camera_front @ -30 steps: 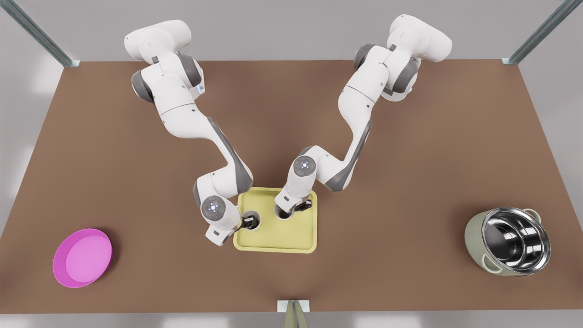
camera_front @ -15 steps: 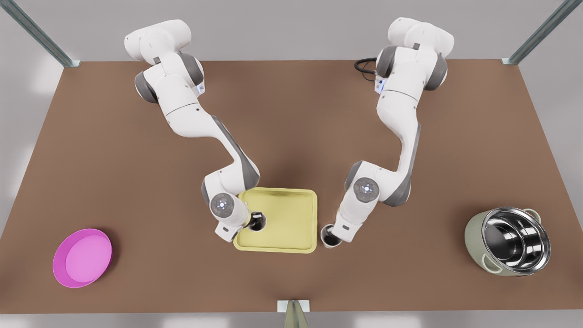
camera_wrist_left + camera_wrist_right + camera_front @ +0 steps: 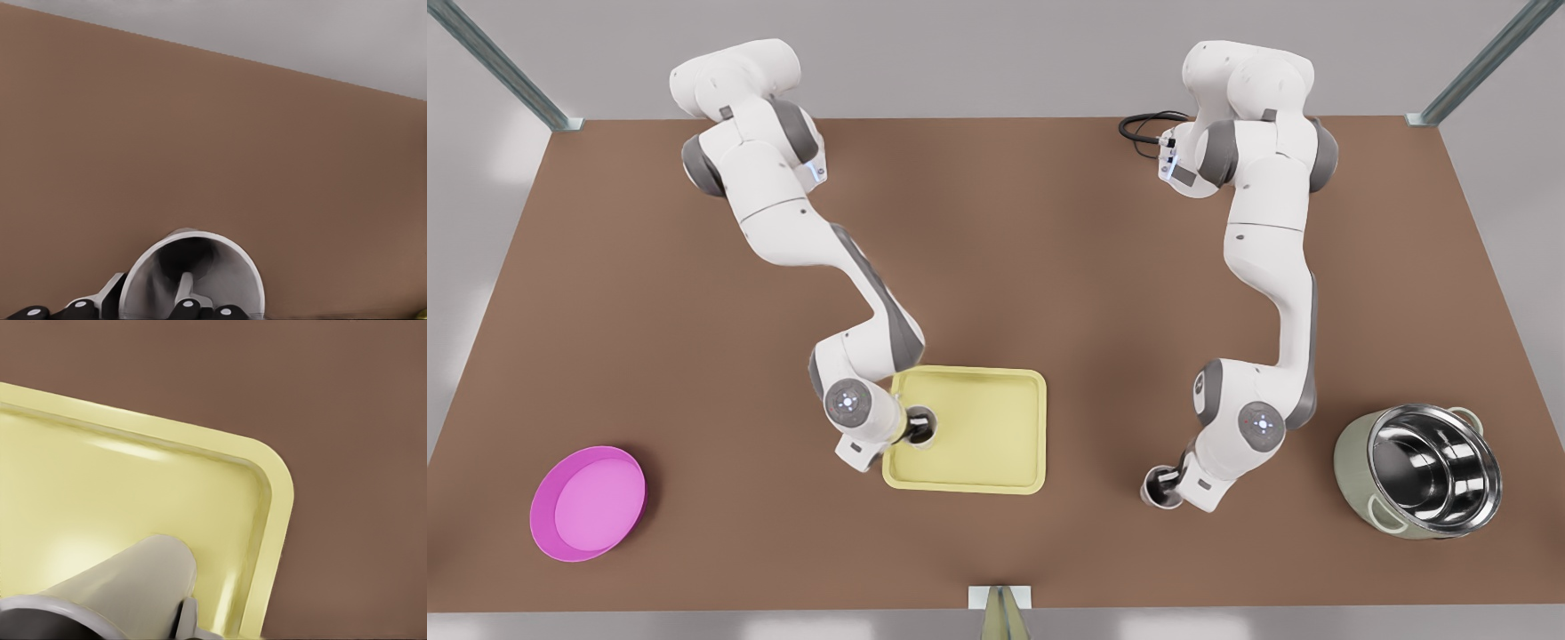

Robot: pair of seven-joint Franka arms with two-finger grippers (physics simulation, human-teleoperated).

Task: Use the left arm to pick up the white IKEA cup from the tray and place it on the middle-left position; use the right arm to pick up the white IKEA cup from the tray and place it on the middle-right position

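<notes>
**Two cups gripped: one out over the bare tabletop, one at the tray**

The white cup (image 3: 1156,491) hung pinched by its wall in the left claw (image 3: 1168,485), one finger (image 3: 183,293) inside the rim, over bare brown tabletop (image 3: 1103,267) between the yellow tray (image 3: 1032,436) and the steel pot (image 3: 1418,471). I couldn't tell whether its base touched down. The left arm reached long, its elbow bent low beside the pot. The second white cup (image 3: 127,593) sat over the tray's edge on the front view's left, nipped by the right claw (image 3: 919,425), that arm folded tight. By my reckoning, this was the carry-and-place step: the left needs to lower and let go, the right needs to lift clear of the tray rim.
</notes>
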